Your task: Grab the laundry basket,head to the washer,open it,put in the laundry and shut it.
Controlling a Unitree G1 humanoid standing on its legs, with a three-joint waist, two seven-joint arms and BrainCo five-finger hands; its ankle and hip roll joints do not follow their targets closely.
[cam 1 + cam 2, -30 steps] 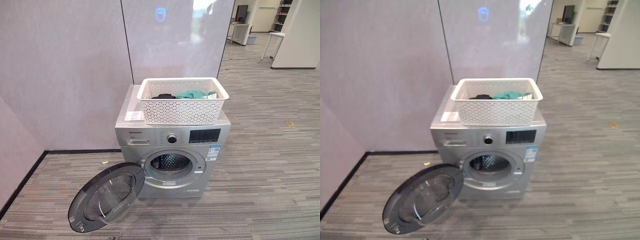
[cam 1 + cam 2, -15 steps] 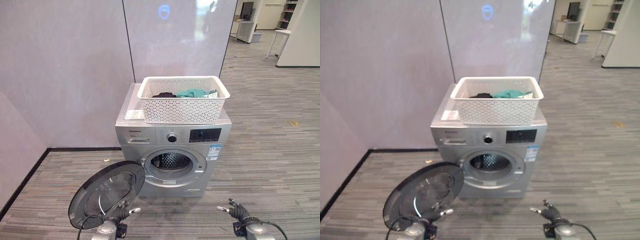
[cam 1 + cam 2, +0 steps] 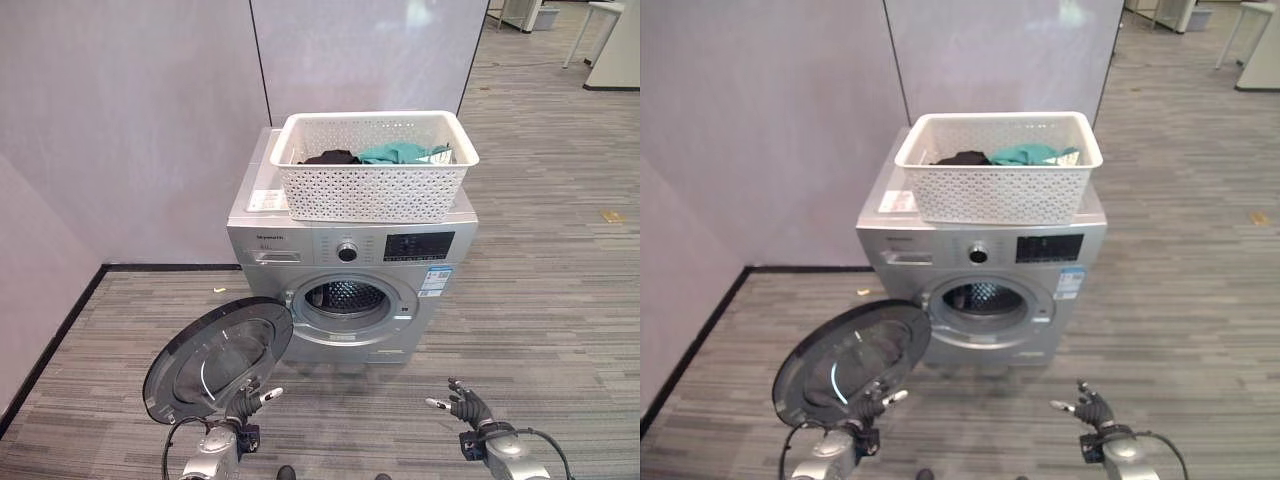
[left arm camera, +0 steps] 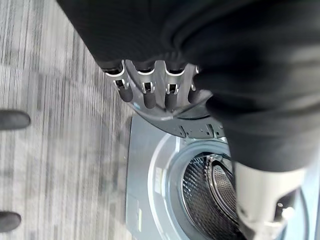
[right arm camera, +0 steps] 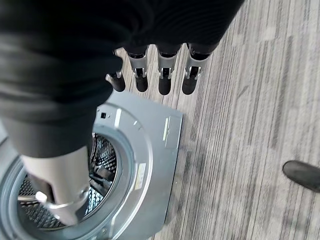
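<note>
The washer (image 3: 350, 255) is standing against the wall with its door (image 3: 218, 358) swung wide open. The basket (image 3: 375, 165) is sitting on top (dark and teal laundry (image 3: 385, 155) inside). Low in front, the left hand (image 3: 250, 400) and right hand (image 3: 465, 405) are hovering with fingers relaxed, grasping nothing.

A white lattice basket (image 3: 372, 168) is showing black and teal laundry (image 3: 385, 154) atop the silver washer (image 3: 350, 262); grey striped floor (image 3: 560, 300) below.

A white perforated plastic laundry basket (image 3: 374, 167) holding dark and teal laundry (image 3: 385, 155) sat atop the silver front-loading washer (image 3: 350, 262), whose round door (image 3: 218, 358) hung open.
</note>
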